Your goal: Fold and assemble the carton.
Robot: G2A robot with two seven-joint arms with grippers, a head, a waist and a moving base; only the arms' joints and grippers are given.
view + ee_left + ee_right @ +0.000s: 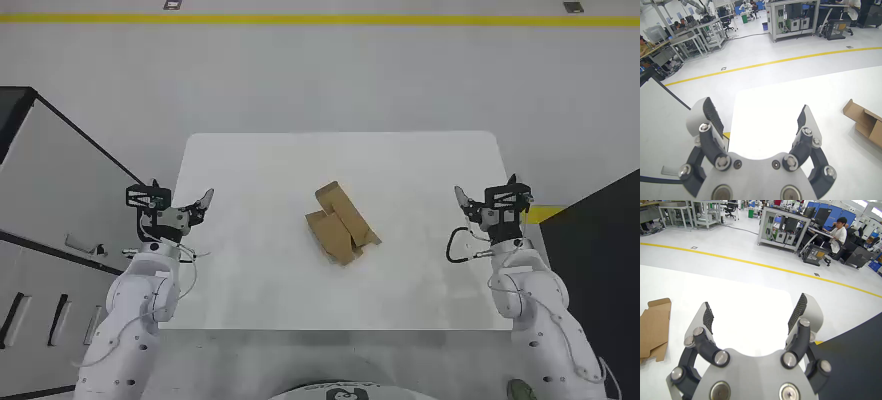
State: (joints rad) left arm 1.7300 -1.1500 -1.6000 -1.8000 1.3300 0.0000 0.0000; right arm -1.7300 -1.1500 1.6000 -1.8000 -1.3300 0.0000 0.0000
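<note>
Pale glossy workshop floor [320, 80], largest thing in view, with a yellow line [320, 18] running across it beyond the table. White table [260, 290] with rounded far corners and a plain matte top. Beside its left edge is a light grey surface with a black rim [60, 170]. Beside its right edge is a dark panel [600, 250].

Room behind: an aluminium-frame cabinet [793, 19] with cabling and grey boxes inside, and workbenches [696, 41] loaded with gear. Blue partition screens [831, 213] carry small white print.

Carton [340, 225]: brown cardboard, unassembled, lying near the middle of the table, a little toward the right side. Flaps are spread open. The left wrist view shows some panels standing up. It sits between the two grippers, well apart from both, and nothing touches it.

Left gripper [755, 106] hangs over the table's left edge, jaws spread wide, holding nothing. Right gripper [754, 299] hangs over the table's right edge, jaws also spread wide, holding nothing. Black ribbed pads [712, 115] line the fingers.

Small stuff: a green bin [744, 19] and a blue bin [764, 26] on the far floor, and a square metal floor plate [723, 68] beside the yellow line.
</note>
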